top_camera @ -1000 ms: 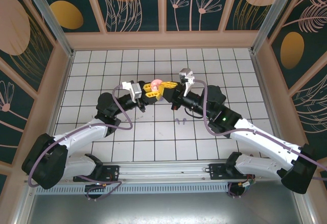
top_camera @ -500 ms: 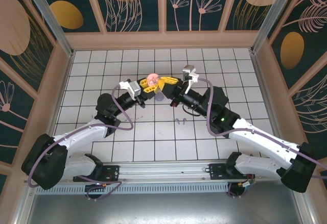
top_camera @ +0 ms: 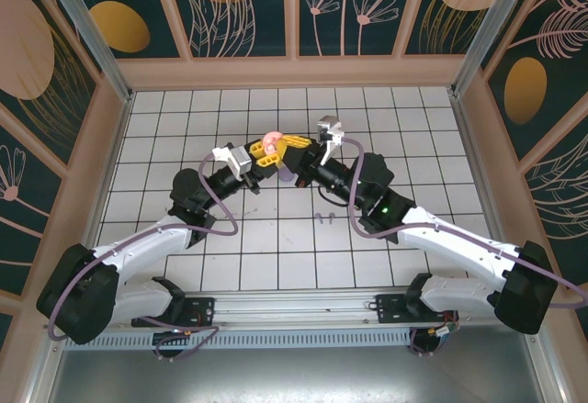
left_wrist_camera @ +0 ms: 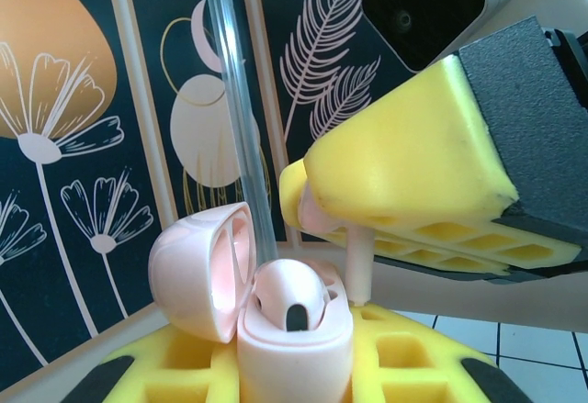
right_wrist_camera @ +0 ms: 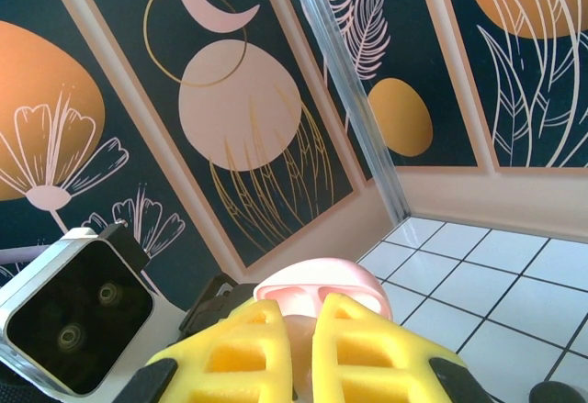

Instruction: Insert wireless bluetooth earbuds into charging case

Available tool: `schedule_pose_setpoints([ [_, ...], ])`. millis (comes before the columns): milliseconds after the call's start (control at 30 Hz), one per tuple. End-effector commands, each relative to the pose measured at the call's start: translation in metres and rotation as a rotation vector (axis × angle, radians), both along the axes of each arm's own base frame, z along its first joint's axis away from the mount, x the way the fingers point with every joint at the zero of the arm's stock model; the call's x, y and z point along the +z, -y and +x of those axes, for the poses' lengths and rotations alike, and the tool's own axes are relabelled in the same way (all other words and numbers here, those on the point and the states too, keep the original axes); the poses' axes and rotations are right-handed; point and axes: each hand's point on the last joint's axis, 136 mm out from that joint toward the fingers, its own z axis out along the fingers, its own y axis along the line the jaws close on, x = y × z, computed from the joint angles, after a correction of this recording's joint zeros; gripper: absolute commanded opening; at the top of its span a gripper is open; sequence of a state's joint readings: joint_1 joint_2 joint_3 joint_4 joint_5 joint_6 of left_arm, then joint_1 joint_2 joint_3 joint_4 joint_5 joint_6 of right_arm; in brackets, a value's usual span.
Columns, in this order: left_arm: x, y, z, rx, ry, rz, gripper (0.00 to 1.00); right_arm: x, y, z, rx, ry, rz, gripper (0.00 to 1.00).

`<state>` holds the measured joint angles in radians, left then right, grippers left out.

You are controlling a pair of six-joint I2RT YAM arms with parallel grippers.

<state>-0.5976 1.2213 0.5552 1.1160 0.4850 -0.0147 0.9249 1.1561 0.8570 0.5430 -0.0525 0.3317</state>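
Dark floral wall panels [right_wrist_camera: 239, 100] close in a white tiled worktop [top_camera: 184, 128], and your two arms meet above its middle. Your left pincer [left_wrist_camera: 294, 371] is clenched on a small pale pink plastic charging case [left_wrist_camera: 294, 343], which stands upright between its yellow foam fingers [left_wrist_camera: 175, 366]. The case's rounded lid [left_wrist_camera: 197, 270] is swung open to that pincer's left side. One pale pink seated earbud [left_wrist_camera: 292, 295] lies in the case, its dark oval facing the left wrist camera.

Your right pincer [right_wrist_camera: 305, 334] is clenched on a second pale pink stemmed earbud [left_wrist_camera: 358, 261], nipped by its head between the yellow fingertips. The stem hangs straight down below that pincer, its tip at the right side of the case's rim; whether it touches the rim you cannot tell.

From above, the right pincer sits tip to tip with the left one, just beside it. A tiny lavender pair of earbuds [top_camera: 322, 215] lies on the worktop on the near side of the right pincer, well apart from it.
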Motion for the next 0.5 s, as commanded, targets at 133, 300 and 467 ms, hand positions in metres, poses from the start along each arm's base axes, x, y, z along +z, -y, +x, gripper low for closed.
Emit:
schedule_pose_setpoints([
  [133,-0.001,-0.001,-0.006,-0.006,0.024,0.005,0.00,0.041,0.005,-0.006,0.003,0.073,0.090,0.05],
  [300,-0.002,0.000,-0.006,-0.010,0.019,0.007,0.00,0.048,0.010,-0.008,-0.005,0.085,0.099,0.05],
  [467,-0.001,0.000,-0.005,-0.012,0.015,0.004,0.00,0.039,0.004,-0.003,-0.010,0.074,0.072,0.05],
])
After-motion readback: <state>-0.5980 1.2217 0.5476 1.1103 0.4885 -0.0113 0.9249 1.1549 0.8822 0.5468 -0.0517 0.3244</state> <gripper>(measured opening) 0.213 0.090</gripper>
